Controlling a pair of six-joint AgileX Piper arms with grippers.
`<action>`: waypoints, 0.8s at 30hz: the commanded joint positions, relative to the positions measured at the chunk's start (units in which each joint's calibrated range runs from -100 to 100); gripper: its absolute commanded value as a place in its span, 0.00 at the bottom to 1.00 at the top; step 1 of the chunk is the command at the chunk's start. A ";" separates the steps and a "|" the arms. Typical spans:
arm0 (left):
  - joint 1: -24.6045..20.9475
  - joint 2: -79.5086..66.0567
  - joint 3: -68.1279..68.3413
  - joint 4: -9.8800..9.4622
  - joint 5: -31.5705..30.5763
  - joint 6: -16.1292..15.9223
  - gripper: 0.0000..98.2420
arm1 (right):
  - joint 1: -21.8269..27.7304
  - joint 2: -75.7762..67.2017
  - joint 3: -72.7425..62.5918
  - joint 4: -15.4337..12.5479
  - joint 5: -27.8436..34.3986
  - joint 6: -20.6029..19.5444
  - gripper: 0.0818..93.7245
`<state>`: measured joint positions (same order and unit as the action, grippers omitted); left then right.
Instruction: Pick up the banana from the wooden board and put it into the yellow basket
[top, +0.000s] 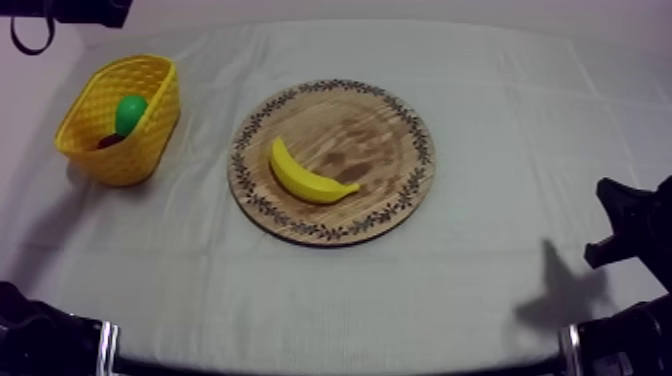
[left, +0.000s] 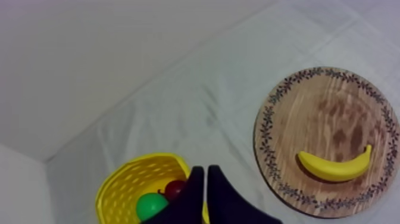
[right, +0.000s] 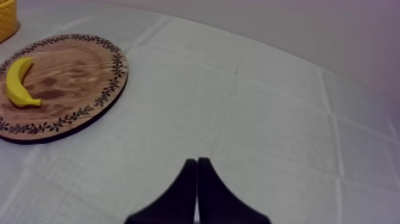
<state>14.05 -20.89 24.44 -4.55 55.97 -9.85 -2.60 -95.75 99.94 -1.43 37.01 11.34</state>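
The right tool (right: 197, 162), fingers pressed together, sits over the bare grey-white clothed surface (top: 480, 290), well apart from the yellow toy banana (top: 305, 178) lying on the round wooden board (top: 380, 130). Beyond, the left tool (left: 205, 173), likewise closed on nothing, hangs over the yellow basket (top: 100, 150), away from the banana.

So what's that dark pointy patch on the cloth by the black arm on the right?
Top view: it is the shadow of my right arm, falling on the grey-white cloth. Left wrist view: the curved yellow toy banana throws a thin dark shadow onto the round wooden board with a patterned rim.
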 joint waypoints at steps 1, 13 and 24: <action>0.49 1.14 0.03 -0.36 0.10 0.24 0.00 | 0.00 0.00 -0.05 -0.01 0.00 0.02 0.00; 7.17 7.72 0.19 -4.23 3.50 11.95 0.00 | 0.00 0.00 -0.05 -0.01 0.00 0.02 0.00; 15.05 11.35 -0.77 -7.10 12.68 30.77 0.00 | 0.00 0.00 -0.05 -0.01 0.00 0.02 0.00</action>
<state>28.16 -9.80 23.68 -11.56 67.65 13.44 -2.60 -95.75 99.94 -1.43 37.01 11.34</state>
